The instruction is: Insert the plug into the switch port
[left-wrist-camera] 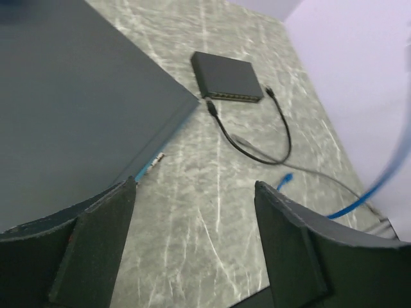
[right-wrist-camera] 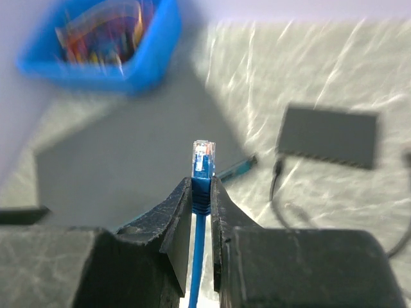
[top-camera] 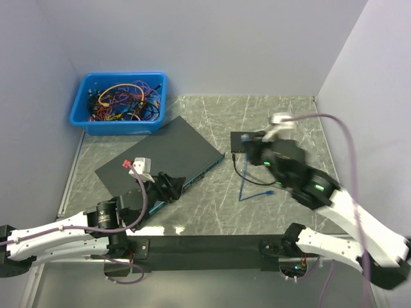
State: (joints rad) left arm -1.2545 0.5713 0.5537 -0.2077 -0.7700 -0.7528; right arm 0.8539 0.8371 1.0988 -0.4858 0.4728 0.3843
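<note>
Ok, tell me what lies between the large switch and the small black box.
Between the large switch and the small black box runs a strip of table, bare except for one end of a black cable; the left wrist view shows it.

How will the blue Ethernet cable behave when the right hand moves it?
Likely floppy: the blue Ethernet cable hangs from the right hand and bends on the table, so its tail may drag. The clear plug stands just past the fingertips, so probably stiff enough to aim.
</note>
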